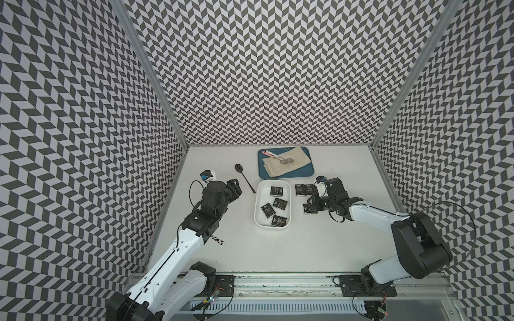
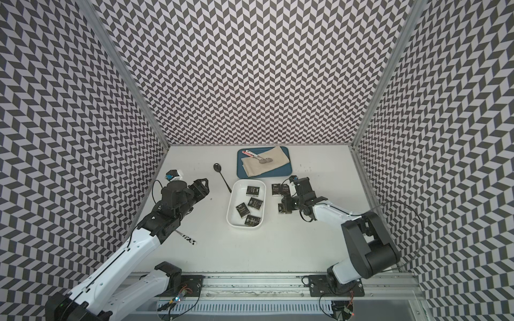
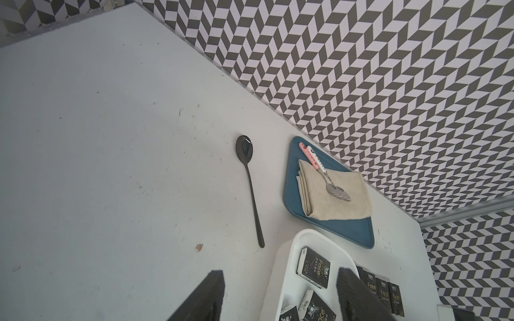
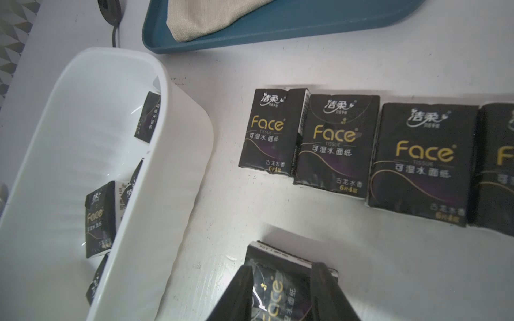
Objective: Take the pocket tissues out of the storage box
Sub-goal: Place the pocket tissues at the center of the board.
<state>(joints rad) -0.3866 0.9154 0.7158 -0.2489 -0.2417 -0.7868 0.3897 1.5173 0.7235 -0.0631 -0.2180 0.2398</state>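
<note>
Right tool [image 4: 281, 266] is straddling one packet [image 4: 278, 291] that is lying flat on the tabletop [image 1: 306, 250] just right of the storage box [image 1: 258, 204]; whether its jaws are pinching that packet or standing free of it, I cannot tell. Four pocket tissues [image 1: 280, 203] are lying loose in the box, and the middle one near the right wall is sitting closest to this tool, straight to its left across the rim. The box's long axis is running near to far, so that wall is lying broadside to the tool. Left tool [image 1: 236, 186] is hanging over bare tabletop left of the box, jaws partly spread and holding nothing, a little farther from the packets, with the black spoon [image 1: 244, 178] lying between it and the box. By my judgement the right arm is the nearer one for the next reach, up and over the right wall. A row of packets [image 4: 336, 141] is lining up just far of the right tool, and the blue tray [image 1: 301, 172] is sitting beyond the box.
</note>
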